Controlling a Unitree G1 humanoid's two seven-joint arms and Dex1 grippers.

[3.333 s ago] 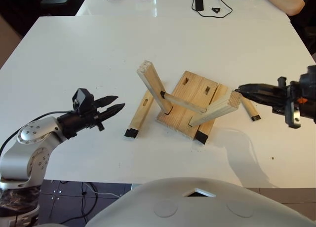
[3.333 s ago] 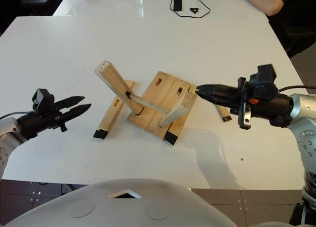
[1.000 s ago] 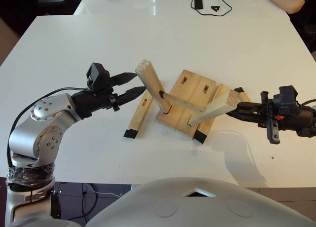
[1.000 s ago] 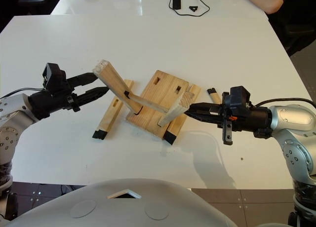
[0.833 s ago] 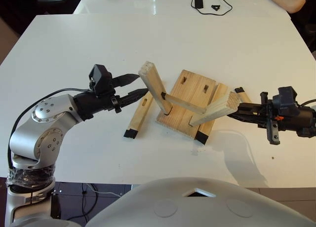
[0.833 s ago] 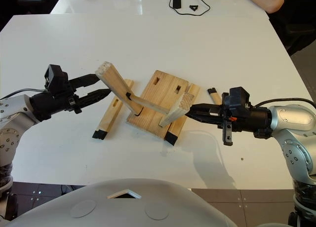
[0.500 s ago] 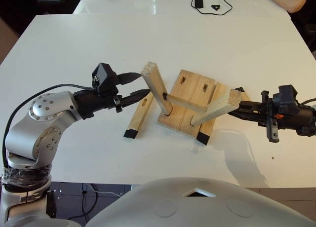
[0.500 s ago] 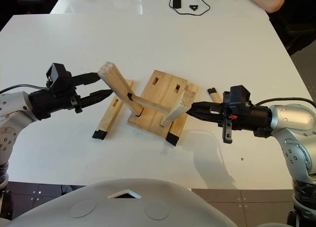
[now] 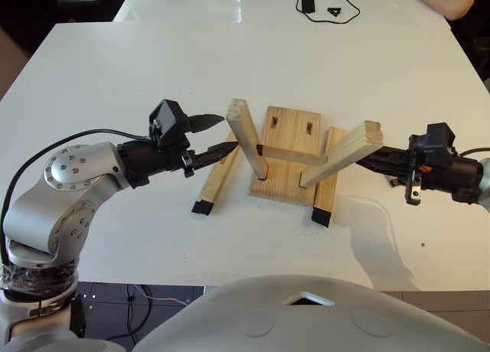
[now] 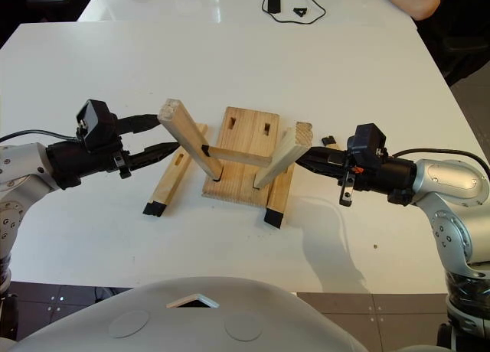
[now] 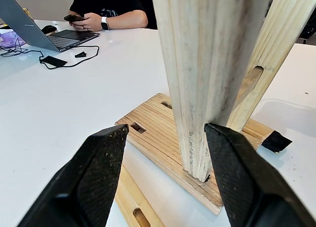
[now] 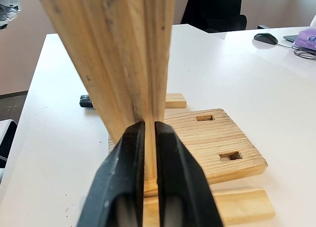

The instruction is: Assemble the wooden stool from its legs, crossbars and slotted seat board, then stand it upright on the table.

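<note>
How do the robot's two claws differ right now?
The left gripper is open, while the right gripper is shut. The left gripper straddles the left leg; the right gripper only touches the right leg with its tips. Both point inward over the seat board.

Silver arms (image 9: 65, 195), black wrists (image 9: 139, 162), tapered black fingers (image 11: 98, 182).
</note>
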